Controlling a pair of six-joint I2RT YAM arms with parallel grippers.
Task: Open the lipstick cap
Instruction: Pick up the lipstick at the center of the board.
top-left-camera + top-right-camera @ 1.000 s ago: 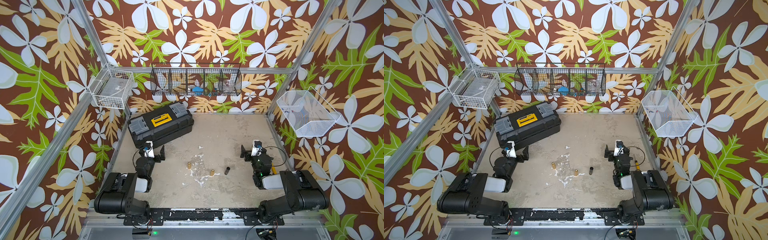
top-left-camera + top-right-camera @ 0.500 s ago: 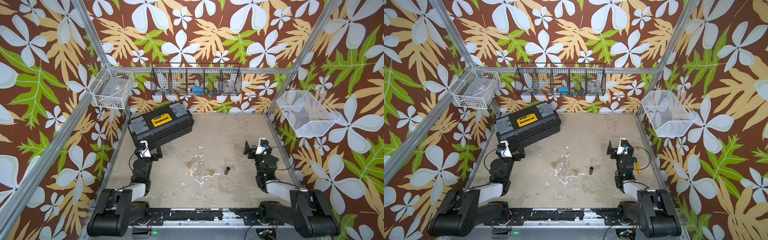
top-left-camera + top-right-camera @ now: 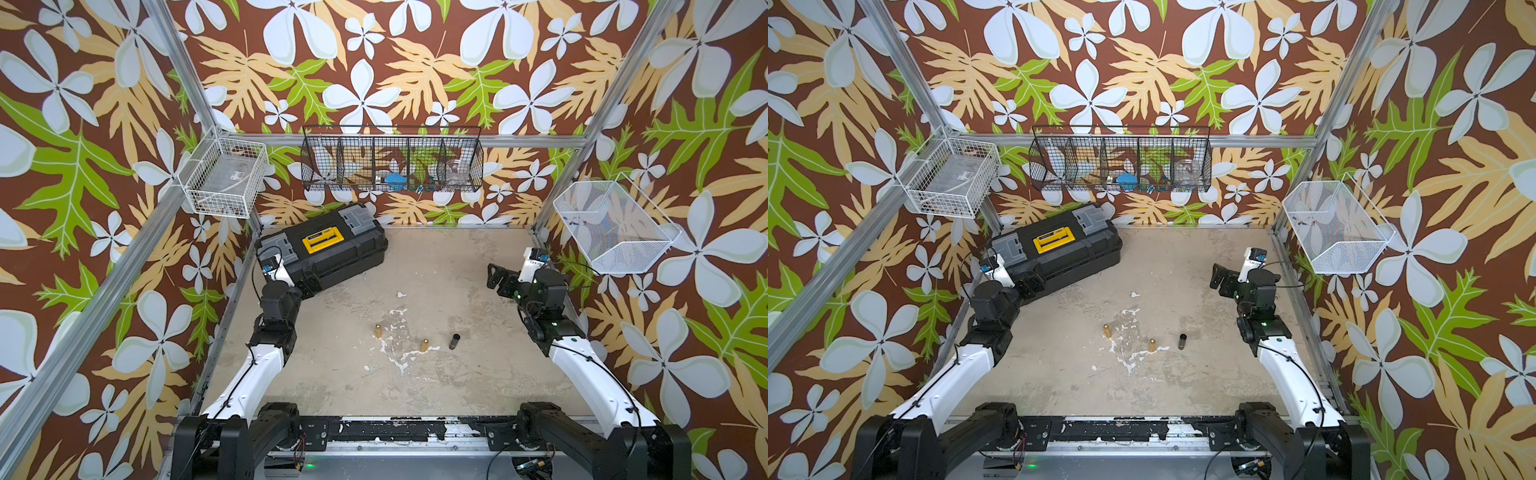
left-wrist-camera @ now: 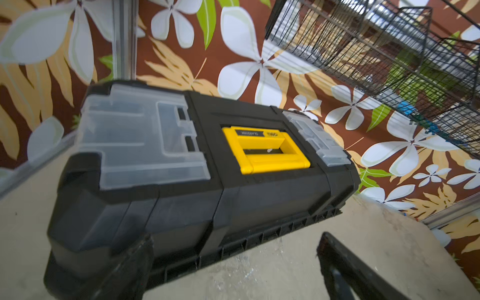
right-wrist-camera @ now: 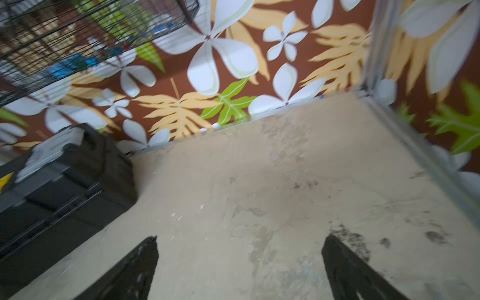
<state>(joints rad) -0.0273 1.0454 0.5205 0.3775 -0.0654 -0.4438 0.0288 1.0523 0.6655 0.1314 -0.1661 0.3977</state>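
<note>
Approach step: left gripper (image 3: 308,284), released, is hovering beside the black toolbox (image 3: 328,249), right gripper (image 3: 497,279), released, over the counter (image 3: 436,266), both well apart from the upright black lipstick (image 3: 454,341) standing mid-counter near a gold tube (image 3: 424,345); next move is likely calling for gripping body and cap separately.

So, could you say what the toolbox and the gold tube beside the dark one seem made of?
Gold tube: polished metal or metallised plastic, judging by its brassy sheen; too small to settle. Toolbox: seemingly matte black moulded plastic, with clear lid panels and a glossy yellow handle.
</note>
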